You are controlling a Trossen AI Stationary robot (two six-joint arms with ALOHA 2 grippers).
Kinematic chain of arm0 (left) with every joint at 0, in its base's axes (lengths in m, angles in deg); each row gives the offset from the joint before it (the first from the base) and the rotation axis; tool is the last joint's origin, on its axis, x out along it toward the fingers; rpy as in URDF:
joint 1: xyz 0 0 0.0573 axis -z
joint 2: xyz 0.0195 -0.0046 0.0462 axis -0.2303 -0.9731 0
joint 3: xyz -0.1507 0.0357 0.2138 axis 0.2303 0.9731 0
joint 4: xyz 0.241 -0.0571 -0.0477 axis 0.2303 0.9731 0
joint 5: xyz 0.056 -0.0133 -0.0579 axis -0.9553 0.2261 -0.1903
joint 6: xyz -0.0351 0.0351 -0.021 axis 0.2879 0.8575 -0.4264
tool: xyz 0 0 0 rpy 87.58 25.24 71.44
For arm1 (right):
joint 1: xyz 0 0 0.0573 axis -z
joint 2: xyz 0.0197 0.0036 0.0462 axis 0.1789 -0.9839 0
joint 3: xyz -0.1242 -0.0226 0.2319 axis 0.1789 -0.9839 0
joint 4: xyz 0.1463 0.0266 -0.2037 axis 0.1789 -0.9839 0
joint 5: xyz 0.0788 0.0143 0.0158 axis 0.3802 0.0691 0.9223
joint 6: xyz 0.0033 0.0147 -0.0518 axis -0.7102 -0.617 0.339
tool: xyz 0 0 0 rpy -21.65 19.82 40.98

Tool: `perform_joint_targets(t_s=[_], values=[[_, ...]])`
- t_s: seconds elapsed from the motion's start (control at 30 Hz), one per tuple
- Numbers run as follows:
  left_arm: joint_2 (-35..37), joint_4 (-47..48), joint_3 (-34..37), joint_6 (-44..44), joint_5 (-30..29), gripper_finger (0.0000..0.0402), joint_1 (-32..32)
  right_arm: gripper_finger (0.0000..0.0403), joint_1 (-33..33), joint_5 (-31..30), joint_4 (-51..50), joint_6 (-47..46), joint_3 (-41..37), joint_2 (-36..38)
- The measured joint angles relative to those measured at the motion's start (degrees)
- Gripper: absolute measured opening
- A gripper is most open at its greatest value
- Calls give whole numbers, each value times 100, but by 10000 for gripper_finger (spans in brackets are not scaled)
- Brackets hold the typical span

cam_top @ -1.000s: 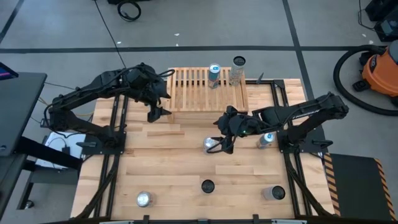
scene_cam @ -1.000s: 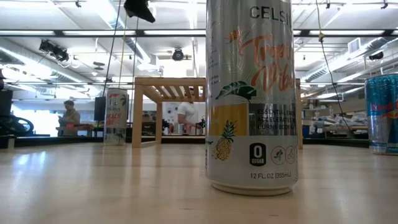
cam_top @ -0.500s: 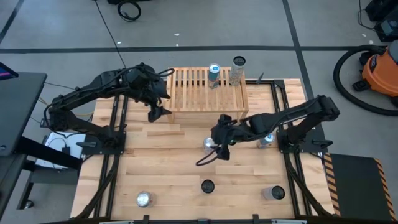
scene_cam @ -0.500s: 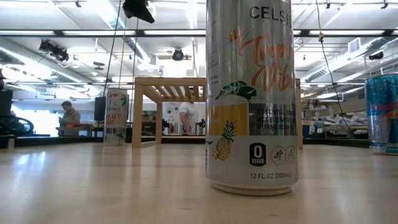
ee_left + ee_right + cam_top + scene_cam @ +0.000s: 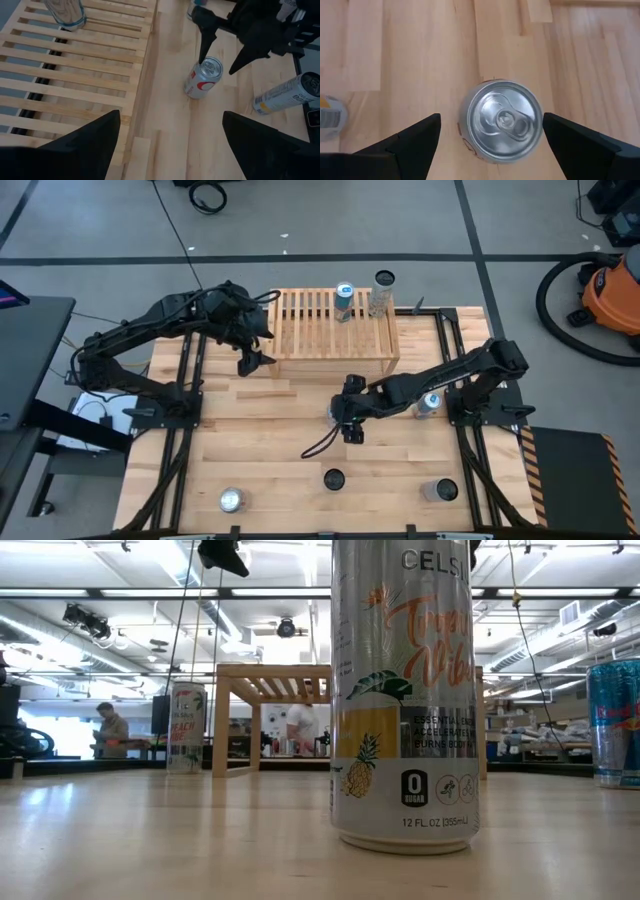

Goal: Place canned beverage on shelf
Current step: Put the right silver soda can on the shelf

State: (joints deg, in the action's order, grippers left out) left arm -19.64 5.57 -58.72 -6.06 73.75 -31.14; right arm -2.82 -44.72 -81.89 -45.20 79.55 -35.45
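High view: right gripper (image 5: 343,420) over can (image 5: 336,412) mid table, just in front of shelf (image 5: 333,330). Left gripper (image 5: 250,361) waits by shelf's left end. Two cans already on shelf's far side.

Low view: big can (image 5: 404,690) blocks part; shelf far behind.

Left wrist: fingers wide, nothing held.

Right wrist: fingers (image 5: 405,145) wide, one each side of can top (image 5: 501,121), not touching; lined up to grab.
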Motion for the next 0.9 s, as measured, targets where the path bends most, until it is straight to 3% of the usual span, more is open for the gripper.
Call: perform_joint_targets(t_s=[0.43,0.9], values=[[0,4,0,0,0,355,0,360,55,-114,119,-177,11,-109],[0,2,0,2,0,355,2,360,15,-183,-430,-192,240,-17]])
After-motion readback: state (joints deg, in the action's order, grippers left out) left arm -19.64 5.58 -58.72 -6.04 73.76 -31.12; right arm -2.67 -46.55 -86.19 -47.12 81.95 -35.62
